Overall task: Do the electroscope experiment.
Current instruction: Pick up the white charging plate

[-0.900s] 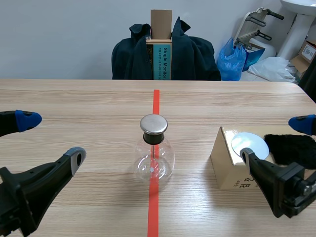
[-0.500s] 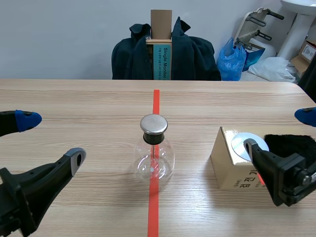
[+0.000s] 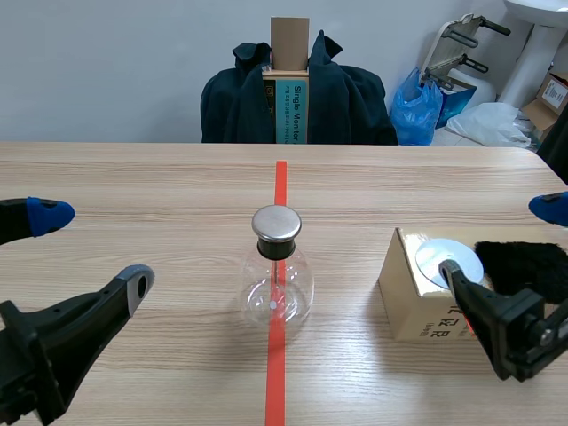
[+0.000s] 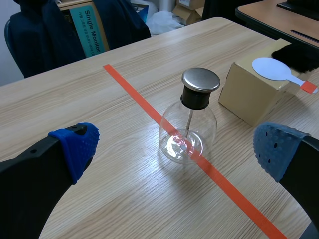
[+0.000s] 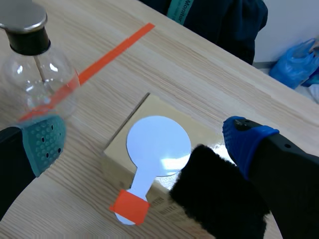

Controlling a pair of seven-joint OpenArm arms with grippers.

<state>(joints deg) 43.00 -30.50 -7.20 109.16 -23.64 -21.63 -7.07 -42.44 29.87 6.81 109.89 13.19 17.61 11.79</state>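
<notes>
Two grippers stand spread wide in the scene view, the left gripper [image 3: 91, 248] at the near left and the right gripper [image 3: 500, 240] at the near right, neither holding anything. The electroscope [image 3: 277, 280], a clear glass flask with a metal cap, stands upright mid-table on the orange-red tape line [image 3: 280, 182]. To its right sits a cardboard box [image 3: 401, 297] carrying a white disc [image 3: 448, 257], with a black fur pad [image 3: 524, 266] at the box's right. The right gripper's fingers straddle disc and fur from the near side.

In the left wrist view the electroscope [image 4: 189, 134] stands ahead of the parted fingers, well apart from both pads. The thin rod hanging from its cap reads clearly here.

The right wrist view shows most closely how the tools lie. The white disc [image 5: 158, 145] rests flat on the box top, and its narrow handle ends in an orange tab [image 5: 130, 206] past the near rim. The black fur pad [image 5: 219, 194] lies right against the disc. Whether it rests wholly on the box I cannot tell.

I judge the flask light, slick and breakable, so best left standing, or taken at the neck if it must shift. The disc looks thin, stiff and light, and the overhanging tab is the place to pinch. The fur is soft and will squash between the pads.
</notes>
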